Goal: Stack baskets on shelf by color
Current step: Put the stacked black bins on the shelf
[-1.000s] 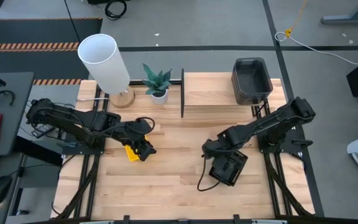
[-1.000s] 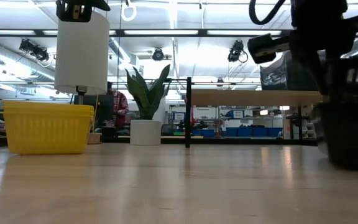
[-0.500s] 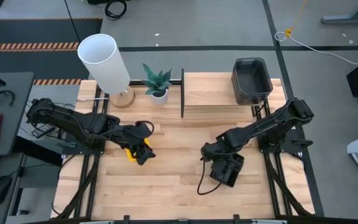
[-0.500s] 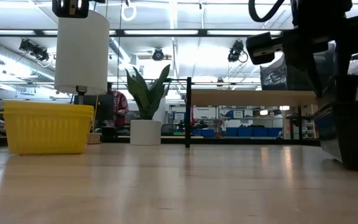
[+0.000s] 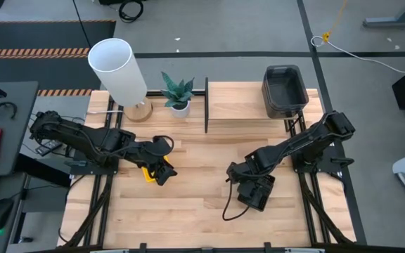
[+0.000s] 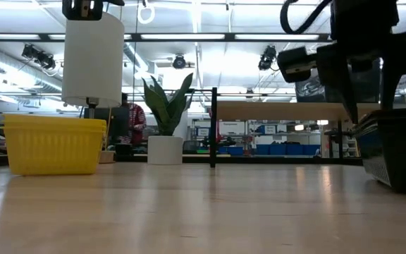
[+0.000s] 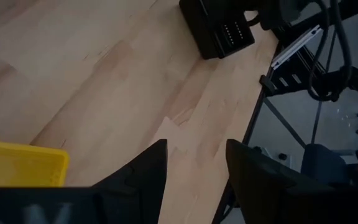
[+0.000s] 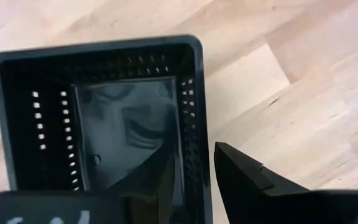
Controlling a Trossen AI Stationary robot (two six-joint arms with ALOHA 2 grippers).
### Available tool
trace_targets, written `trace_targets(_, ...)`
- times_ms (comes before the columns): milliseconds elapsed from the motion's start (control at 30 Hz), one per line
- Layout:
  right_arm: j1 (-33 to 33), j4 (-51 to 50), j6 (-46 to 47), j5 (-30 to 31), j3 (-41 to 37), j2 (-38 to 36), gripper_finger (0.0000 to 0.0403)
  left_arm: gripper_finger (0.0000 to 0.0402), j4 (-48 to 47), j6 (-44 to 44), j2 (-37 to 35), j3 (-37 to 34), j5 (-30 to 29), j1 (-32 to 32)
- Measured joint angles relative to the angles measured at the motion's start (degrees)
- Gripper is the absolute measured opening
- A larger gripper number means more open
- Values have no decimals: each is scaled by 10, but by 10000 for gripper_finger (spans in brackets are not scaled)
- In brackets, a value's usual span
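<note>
High view. The right end effector (image 5: 253,184) is poised over the black mesh basket (image 5: 260,193) on the table (image 5: 188,211), at the basket's edge toward the table's centre. The basket's long axis lies oblique to the table edges. The shelf (image 5: 241,105) stands well apart at the far side and carries a dark grey basket (image 5: 285,90) at its right end. The left end effector (image 5: 162,169) sits by a yellow basket (image 5: 148,173).

Low view. The yellow basket (image 6: 55,144) rests flat on the table, and the black mesh basket (image 6: 393,152) at the picture's right edge also appears to rest there. The shelf (image 6: 284,111) is raised behind it.

Left wrist view. The fingers (image 7: 143,171) are parted and hold nothing; a corner of the yellow basket (image 7: 20,165) lies just beside them.

Right wrist view. One finger (image 8: 244,174) lies outside the long wall of the black mesh basket (image 8: 98,118), the other inside: the end effector is open astride that wall, not yet closed, and is the nearer arm for this basket.
</note>
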Motion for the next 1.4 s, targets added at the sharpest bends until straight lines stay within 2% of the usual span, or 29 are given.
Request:
trace_targets(400,-13,36,23,31,-57,0,109,172,0,3,0,0,-9,0)
trace_targets(633,-30,33,108,21,-72,0,32,172,0,3,0,0,-18,0)
trace_targets(700,-36,32,150,5,-73,-1,18,172,0,6,0,0,-35,0)
trace_targets(1000,-125,19,433,-82,-71,-1,18,172,0,82,1,0,-115,14)
trace_targets(1233,-213,-39,632,-106,-6,-14,18,172,0,179,-11,0,-155,43)
trace_targets(1400,-265,-33,740,-74,49,-56,18,172,-2,310,-11,0,-171,61)
